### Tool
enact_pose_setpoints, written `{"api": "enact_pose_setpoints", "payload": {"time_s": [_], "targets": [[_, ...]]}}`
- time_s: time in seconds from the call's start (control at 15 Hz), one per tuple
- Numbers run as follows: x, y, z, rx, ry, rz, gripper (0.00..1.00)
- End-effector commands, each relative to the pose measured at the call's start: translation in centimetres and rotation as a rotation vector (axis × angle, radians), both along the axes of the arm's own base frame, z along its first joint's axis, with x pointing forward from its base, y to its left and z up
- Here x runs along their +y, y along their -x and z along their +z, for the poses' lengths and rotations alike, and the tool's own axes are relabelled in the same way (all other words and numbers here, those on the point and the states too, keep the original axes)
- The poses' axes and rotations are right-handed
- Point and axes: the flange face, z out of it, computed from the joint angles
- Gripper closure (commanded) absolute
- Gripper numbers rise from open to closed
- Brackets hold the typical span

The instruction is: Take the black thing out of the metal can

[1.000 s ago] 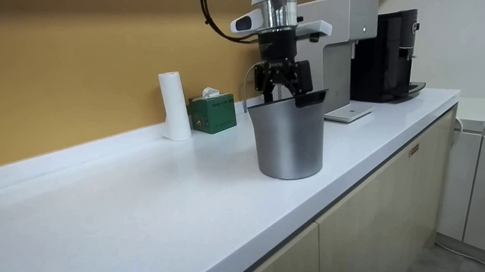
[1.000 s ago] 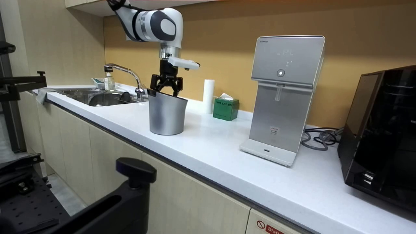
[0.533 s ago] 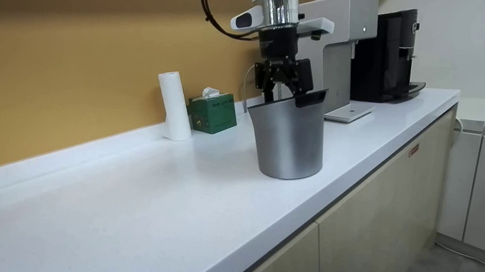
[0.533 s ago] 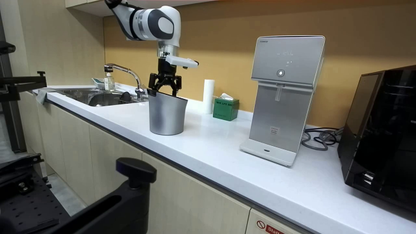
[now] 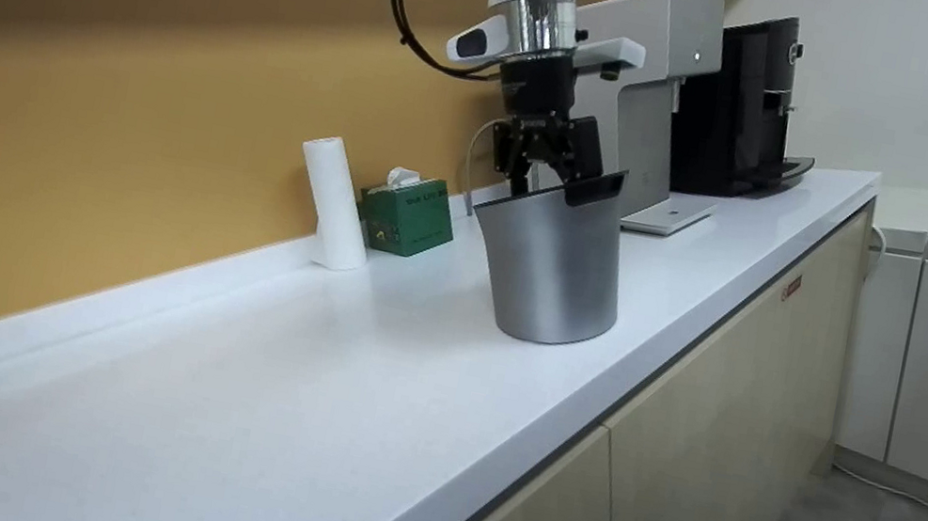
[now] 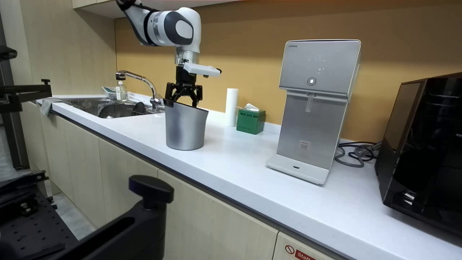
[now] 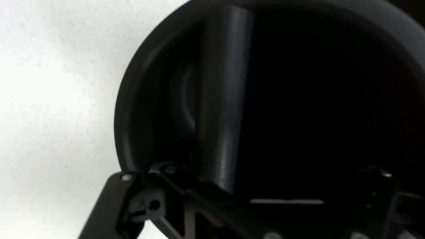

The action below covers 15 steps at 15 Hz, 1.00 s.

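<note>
Green box point(image 6: 251, 121) and white roll point(image 6: 231, 107) stand clear of the metal can point(image 6: 185, 127), end effector point(image 6: 183, 102) wide.

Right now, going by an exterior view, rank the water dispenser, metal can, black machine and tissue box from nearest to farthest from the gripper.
In an exterior view:
1. Metal can: directly below the gripper.
2. Tissue box: right of the can in the picture, farther back.
3. Water dispenser: farther right.
4. Black machine: at the picture's right edge.

A black bar point(image 7: 223, 99) divides the open space inside the metal can point(image 5: 560, 268).
</note>
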Motion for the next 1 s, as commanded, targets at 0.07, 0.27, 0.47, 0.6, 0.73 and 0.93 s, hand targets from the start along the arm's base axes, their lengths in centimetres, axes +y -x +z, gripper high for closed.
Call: {"api": "enact_pose_setpoints", "payload": {"time_s": [0.07,0.27,0.47,0.6,0.73,0.93], "targets": [[-0.3,0.1,-0.4,-0.003,0.022,-0.055,0.00],[-0.6,0.0,-0.2,-0.008,0.022,-0.064,0.33],[-0.8,-0.3,0.0,-0.029,0.024,-0.066,0.54],[-0.8,-0.5,0.1,-0.040,0.026,-0.065,0.67],[-0.9,-0.5,0.3,-0.042,0.028,-0.061,0.81],[-0.8,-0.4,0.8,-0.040,0.039,-0.054,0.92]]}}
